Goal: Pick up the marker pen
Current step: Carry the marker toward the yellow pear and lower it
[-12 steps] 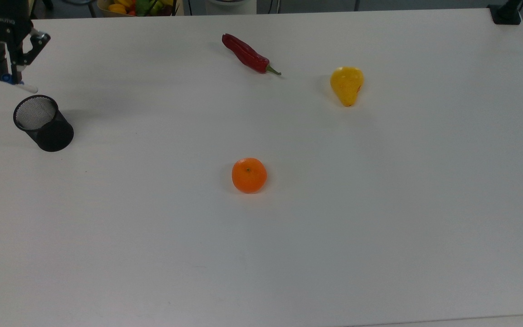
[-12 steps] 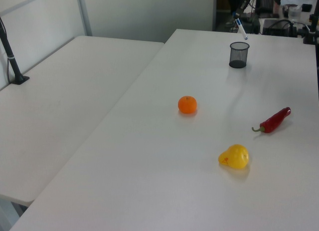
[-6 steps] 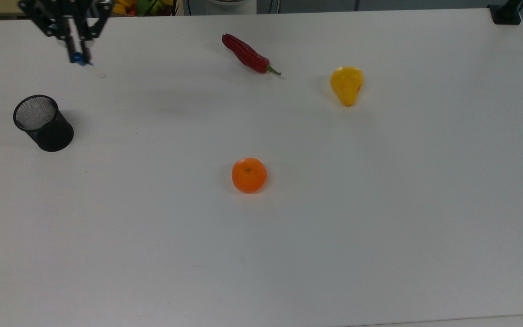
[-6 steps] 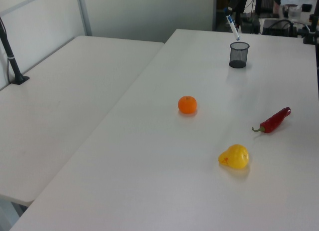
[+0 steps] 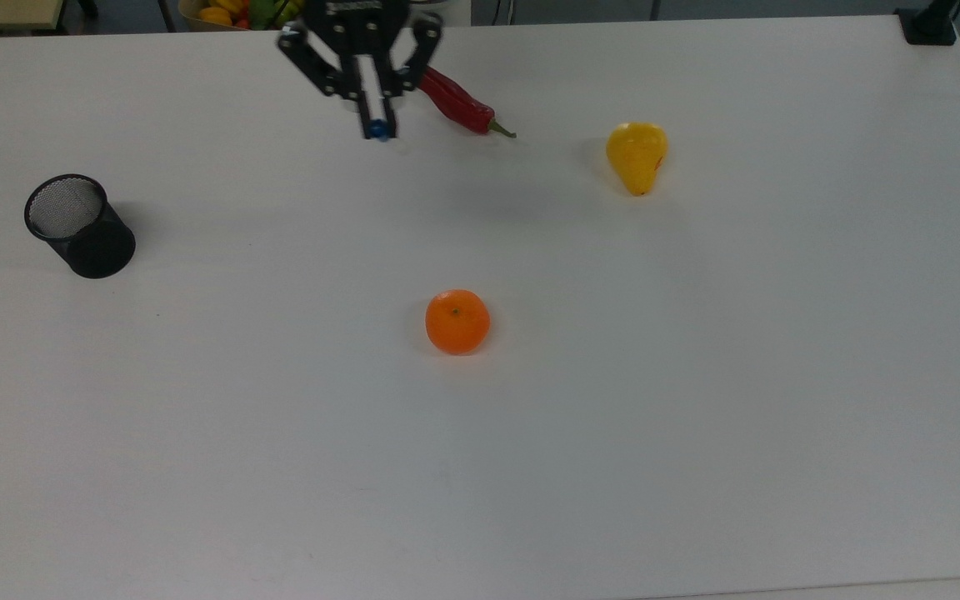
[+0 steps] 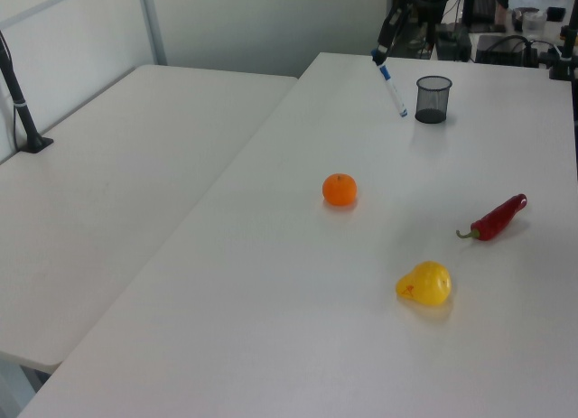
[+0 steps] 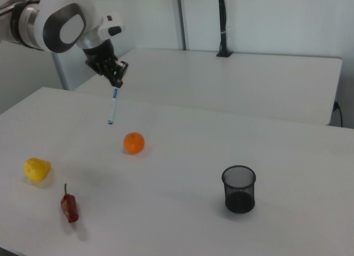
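Note:
My gripper (image 5: 377, 125) hangs high above the white table (image 5: 697, 375), shut on the marker pen (image 5: 377, 129). In the top view the pen points almost straight down, blue end toward the camera, just left of the red pepper (image 5: 455, 102). The right view has the gripper (image 7: 116, 82) gripping the pen's top, with the white barrel (image 7: 113, 106) hanging clear above the table. In the left view the marker pen (image 6: 391, 86) tilts beside the black mesh cup (image 6: 433, 99), held from above.
The black mesh cup (image 5: 80, 225) stands at the top view's left. An orange (image 5: 457, 322) lies mid-table, and a yellow pear (image 5: 637, 155) lies to the right of the pepper. A bowl of fruit (image 5: 238, 10) sits beyond the far edge.
The gripper has carried the marker pen from near the mesh cup toward the top view's right, to beside the red pepper. Nothing on the table moved.

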### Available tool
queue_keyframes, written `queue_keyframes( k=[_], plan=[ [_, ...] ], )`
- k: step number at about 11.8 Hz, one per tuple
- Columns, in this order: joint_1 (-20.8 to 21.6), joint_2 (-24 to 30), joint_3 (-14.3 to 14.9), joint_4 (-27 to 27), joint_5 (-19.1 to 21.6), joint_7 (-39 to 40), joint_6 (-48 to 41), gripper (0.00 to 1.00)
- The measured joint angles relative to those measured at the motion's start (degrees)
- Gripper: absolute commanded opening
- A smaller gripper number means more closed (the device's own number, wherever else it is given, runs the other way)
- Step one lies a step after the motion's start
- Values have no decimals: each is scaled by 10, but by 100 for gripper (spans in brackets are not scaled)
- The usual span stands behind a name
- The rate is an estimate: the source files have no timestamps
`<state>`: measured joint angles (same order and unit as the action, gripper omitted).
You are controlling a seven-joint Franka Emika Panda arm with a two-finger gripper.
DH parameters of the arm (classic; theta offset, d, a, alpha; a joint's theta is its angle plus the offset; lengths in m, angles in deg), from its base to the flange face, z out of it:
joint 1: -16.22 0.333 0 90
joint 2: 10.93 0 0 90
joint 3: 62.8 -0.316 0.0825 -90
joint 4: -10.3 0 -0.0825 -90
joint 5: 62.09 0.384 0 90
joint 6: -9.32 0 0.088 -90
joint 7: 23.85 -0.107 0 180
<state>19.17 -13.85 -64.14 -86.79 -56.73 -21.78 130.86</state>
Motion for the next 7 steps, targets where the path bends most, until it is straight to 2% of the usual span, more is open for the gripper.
queue_keyframes(
  k=[1, 3, 7],
  plan=[
    [3, -8, -24, 0, 0, -29, -7, 1],
    [13, -27, -43, -2, 0, -68, -9, 1],
    [60, -77, -50, -4, 0, -109, -9, 1]
  ],
)
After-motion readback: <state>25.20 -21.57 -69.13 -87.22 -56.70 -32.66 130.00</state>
